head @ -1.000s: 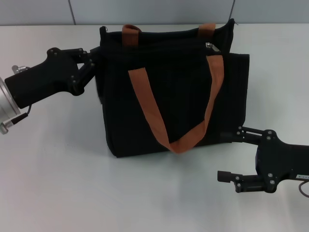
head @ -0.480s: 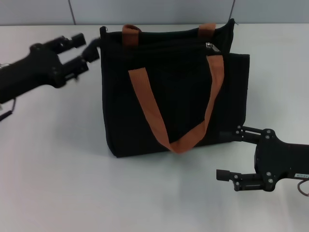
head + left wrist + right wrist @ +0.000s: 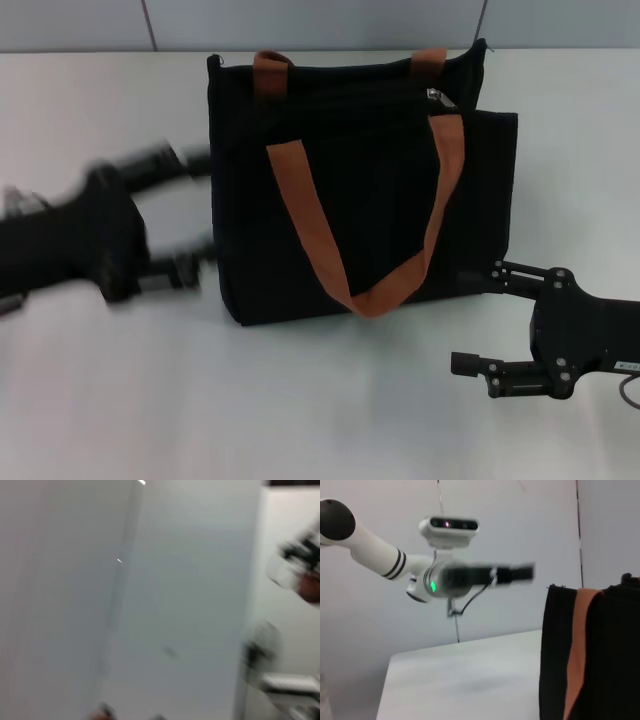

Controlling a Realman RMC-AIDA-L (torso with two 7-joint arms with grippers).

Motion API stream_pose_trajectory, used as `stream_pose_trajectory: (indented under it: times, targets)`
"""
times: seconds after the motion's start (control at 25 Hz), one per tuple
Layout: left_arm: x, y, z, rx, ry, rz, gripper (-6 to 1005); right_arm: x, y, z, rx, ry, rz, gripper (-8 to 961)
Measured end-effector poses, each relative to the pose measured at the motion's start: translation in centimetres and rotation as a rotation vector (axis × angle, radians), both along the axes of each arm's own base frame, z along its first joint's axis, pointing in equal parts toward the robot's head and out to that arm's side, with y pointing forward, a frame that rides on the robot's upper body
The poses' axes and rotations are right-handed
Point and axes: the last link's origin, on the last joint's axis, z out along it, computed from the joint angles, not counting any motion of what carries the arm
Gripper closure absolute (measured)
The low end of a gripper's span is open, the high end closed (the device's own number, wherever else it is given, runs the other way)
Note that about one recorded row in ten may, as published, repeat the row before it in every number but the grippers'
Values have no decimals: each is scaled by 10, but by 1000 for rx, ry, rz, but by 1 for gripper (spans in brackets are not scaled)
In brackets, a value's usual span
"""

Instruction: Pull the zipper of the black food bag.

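The black food bag (image 3: pixel 360 190) stands upright in the middle of the table, one of its two rust-brown handles (image 3: pixel 320 240) hanging over the front. The zipper (image 3: pixel 437 97) shows as a small silver slider on the top edge near the bag's right end. My left gripper (image 3: pixel 198 215) is open wide and blurred by motion, just beside the bag's left side, holding nothing. My right gripper (image 3: pixel 475 317) is open and empty, low on the table off the bag's front right corner. The bag (image 3: pixel 600 660) also shows in the right wrist view, with my left arm (image 3: pixel 470 575) beyond it.
The white table (image 3: pixel 300 400) stretches around the bag, with a grey wall (image 3: pixel 320 20) behind it. The left wrist view shows mostly a blurred pale wall (image 3: pixel 150 605).
My left gripper has let go of the bag's top left corner, opened, and swung up and toward me to the bag's left side. The right arm and the bag have not moved.
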Motion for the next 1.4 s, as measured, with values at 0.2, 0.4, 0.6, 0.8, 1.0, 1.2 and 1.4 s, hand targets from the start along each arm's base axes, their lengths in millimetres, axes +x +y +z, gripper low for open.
stream_pose_trajectory:
  times: [0.2,0.4,0.6,0.8,1.0,1.2,1.4]
  targets:
    - [-10,-29,-35,-82,110,-84,187,0,-1,0,-12,2,-2,123]
    - [-25,-40,-53,-81,185,-44,167,0,-4,-3,-37,-4,-2,123]
    - [-29,-42,-53,-101,207,-33,169,-1,-5,-4,-52,-6,6,123]
    - [-31,-43,-51,-105,209,-32,167,-1,-5,-4,-56,-2,10,122]
    - [-33,-44,-49,-106,212,-28,167,-2,-6,-4,-61,1,14,122]
    - [-33,-44,-49,-110,212,-25,168,-2,-7,-4,-62,2,14,123]
    - [-33,-44,-48,-113,213,-25,169,0,-9,-5,-74,-8,15,123]
